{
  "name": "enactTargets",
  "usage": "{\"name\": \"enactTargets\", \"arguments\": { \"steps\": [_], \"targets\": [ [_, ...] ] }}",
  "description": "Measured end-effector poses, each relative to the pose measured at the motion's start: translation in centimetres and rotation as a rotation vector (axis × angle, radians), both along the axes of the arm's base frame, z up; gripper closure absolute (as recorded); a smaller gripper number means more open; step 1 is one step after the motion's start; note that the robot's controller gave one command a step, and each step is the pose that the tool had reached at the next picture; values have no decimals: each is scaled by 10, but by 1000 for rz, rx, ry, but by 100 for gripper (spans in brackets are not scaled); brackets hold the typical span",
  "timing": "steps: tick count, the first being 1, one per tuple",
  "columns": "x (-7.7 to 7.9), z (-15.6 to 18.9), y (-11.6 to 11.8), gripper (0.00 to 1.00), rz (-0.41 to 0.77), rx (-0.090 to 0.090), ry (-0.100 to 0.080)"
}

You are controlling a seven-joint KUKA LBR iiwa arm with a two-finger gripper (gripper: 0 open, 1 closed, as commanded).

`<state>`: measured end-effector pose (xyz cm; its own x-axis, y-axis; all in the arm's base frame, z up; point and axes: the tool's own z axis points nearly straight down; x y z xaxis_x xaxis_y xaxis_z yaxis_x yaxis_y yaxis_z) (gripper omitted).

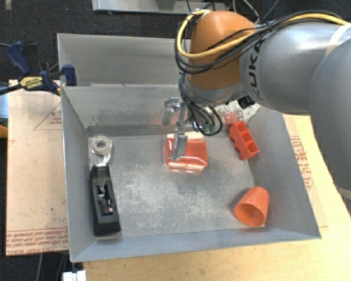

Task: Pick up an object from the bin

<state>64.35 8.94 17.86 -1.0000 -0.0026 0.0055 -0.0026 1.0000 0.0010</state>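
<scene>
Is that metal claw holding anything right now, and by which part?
Cannot tell. The gripper is down at the left side of the red see-through box.

One arm (301, 63) in from the right, gripper (178, 146) pointing down.
Upper part is grey & thick; the orange cover (219, 40) sits on the wrist, w/ yellow & black cables (184, 37) looped round it. The gripper hangs approx. vertical under it.

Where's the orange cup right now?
In the camera view the orange cup lies on its side near the front right corner of the bin, below the red ridged block and right of the translucent red box.
</scene>
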Motion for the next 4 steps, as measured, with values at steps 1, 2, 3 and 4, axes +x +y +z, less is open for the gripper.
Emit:
{"name": "enactTargets", "arguments": {
  "steps": [1,2,3,4],
  "targets": [
    [2,5,-1,0,-3,1,-8],
    [-6,-108,-77,0,163,2,-8],
    [-12,-59,-101,0,48,4,-23],
    [-32,-78,-102,0,46,5,-9]
  ]
}}
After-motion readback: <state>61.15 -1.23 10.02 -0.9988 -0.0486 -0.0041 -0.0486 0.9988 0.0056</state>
